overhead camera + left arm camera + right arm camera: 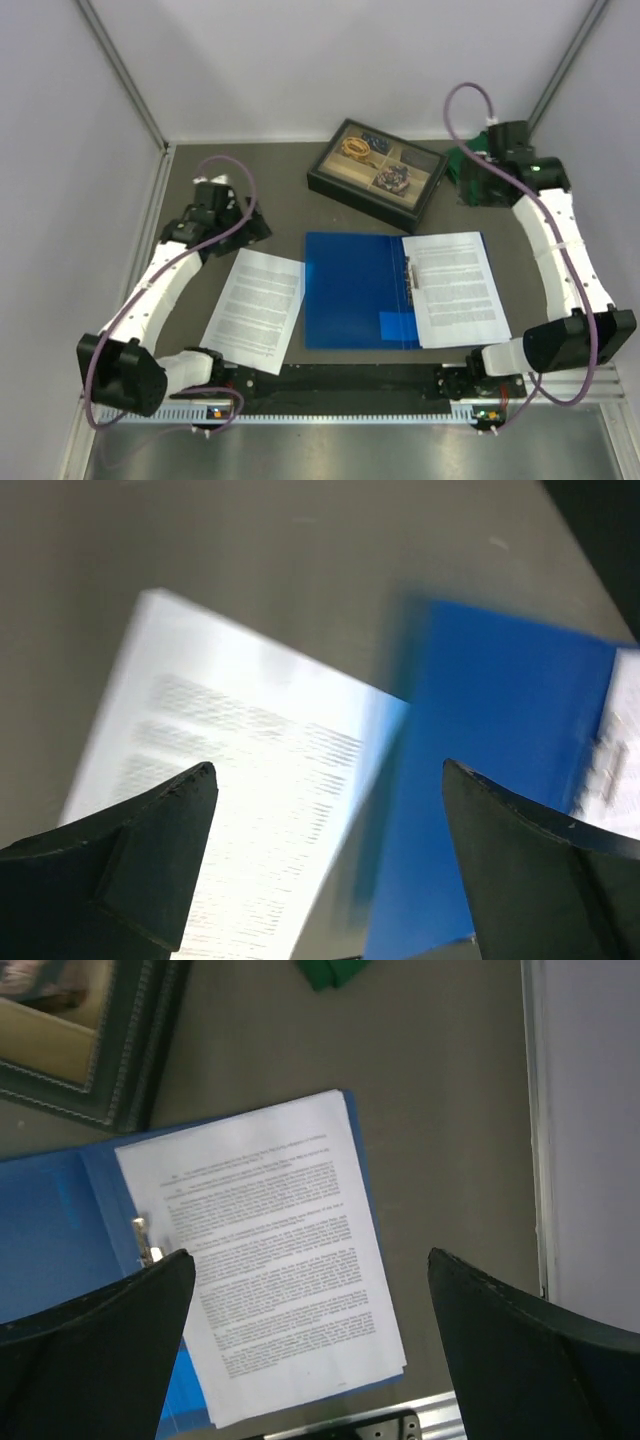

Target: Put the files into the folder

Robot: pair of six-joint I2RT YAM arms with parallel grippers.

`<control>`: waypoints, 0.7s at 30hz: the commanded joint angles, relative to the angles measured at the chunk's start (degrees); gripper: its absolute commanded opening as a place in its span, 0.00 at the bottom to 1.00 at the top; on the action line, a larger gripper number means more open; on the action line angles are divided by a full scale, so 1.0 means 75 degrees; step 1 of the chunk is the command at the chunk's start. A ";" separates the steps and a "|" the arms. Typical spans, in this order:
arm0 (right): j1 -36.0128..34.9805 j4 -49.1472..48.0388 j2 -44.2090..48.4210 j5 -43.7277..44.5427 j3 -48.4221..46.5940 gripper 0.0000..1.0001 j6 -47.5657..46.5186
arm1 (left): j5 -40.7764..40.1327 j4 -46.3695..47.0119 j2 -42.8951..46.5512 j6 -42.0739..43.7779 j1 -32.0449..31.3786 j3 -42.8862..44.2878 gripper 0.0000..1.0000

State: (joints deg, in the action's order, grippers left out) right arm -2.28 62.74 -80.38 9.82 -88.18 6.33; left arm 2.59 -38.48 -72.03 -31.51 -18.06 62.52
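Nearest the lens: black fingers of the right tool (310, 1255), spread wide, pinching nothing, hanging over the printed files (265, 1260) that lie on the right half of the open blue folder (60, 1220). Left edge of those sheets set against the metal clip (143, 1240) at the spine, apparently so as to be held there.

Much the same at the left tool (328, 770): spread apart, empty, looking down through blur on a second printed sheet (230, 780). Flat on the bench (250, 540), right edge touching the folder's left edge or nearly so; cannot tell which.

Judged about half done: one lot in, one outside. Next move likely calls for getting under thin paper lying flat, so easy to crumple. Sliding it over the folder's edge may serve better.

Behind the folder, apart from it: compartment tray (378, 172) and green cloth (462, 165).
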 commanded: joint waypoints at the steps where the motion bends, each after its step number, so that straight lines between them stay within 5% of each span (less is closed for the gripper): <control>1: -0.3273 0.0296 0.0031 0.2881 -0.0652 0.99 0.1253 | 0.0110 -0.0284 0.0849 -0.0147 0.1679 -0.1081 0.97; 3: -0.5203 -0.0090 -0.0319 0.4336 -0.0525 0.99 0.1603 | 0.0473 -0.0272 0.0909 -0.0240 0.2346 -0.1432 0.96; 7: -0.6745 -0.1994 -0.1047 0.2529 -0.0489 0.99 0.2693 | 0.1247 -0.0283 0.0512 -0.0357 0.3274 -0.1831 0.95; 11: -0.7663 -0.3043 -0.2031 0.0699 -0.0500 0.99 0.4449 | 0.1810 -0.0330 0.0089 -0.0498 0.4176 -0.2265 0.92; 14: -0.8165 -0.3349 -0.2968 -0.0474 -0.0664 0.81 0.6054 | 0.1893 -0.0319 -0.0087 -0.0685 0.4623 -0.2500 0.92; 21: -0.9491 -0.4015 -0.4235 0.0001 -0.0877 0.79 0.7556 | 0.2010 -0.0155 -0.0614 -0.0955 0.4799 -0.2734 0.92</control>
State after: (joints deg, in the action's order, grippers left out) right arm -68.64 38.04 -110.26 9.41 -92.20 52.05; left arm 15.75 -40.95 -74.50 -37.34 17.45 42.81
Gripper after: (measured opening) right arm 0.783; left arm 0.918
